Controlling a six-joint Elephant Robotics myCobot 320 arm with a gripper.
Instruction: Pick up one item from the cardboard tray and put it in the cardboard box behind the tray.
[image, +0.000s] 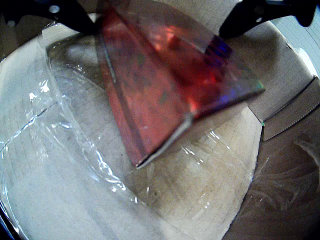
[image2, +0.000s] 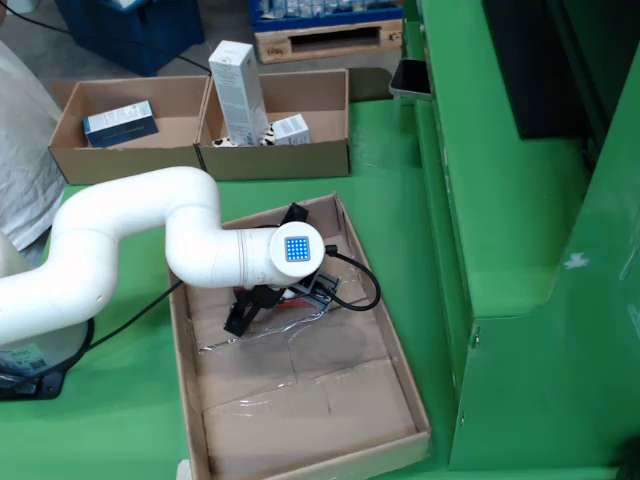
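In the wrist view, my gripper (image: 157, 22) has its black fingers (image: 67, 14) on either side of a red packet (image: 155, 85) in clear shiny wrap. The jaws are still open around it, and the packet sits tilted on the tray floor (image: 60, 200), which carries clear film. In the fixed view the white arm reaches down into the long cardboard tray (image2: 405, 385), with the gripper (image2: 270, 300) near the tray's middle. The red packet (image2: 303, 293) shows partly beside it. Two cardboard boxes stand behind the tray, a left one (image2: 70, 160) and a right one (image2: 325, 155).
A tall white carton (image2: 238, 90) and a small white box (image2: 290, 128) are in the right box. A blue box (image2: 120, 122) is in the left one. A black cable (image2: 360, 285) loops over the tray. A green machine frame (image2: 520, 250) stands to the right.
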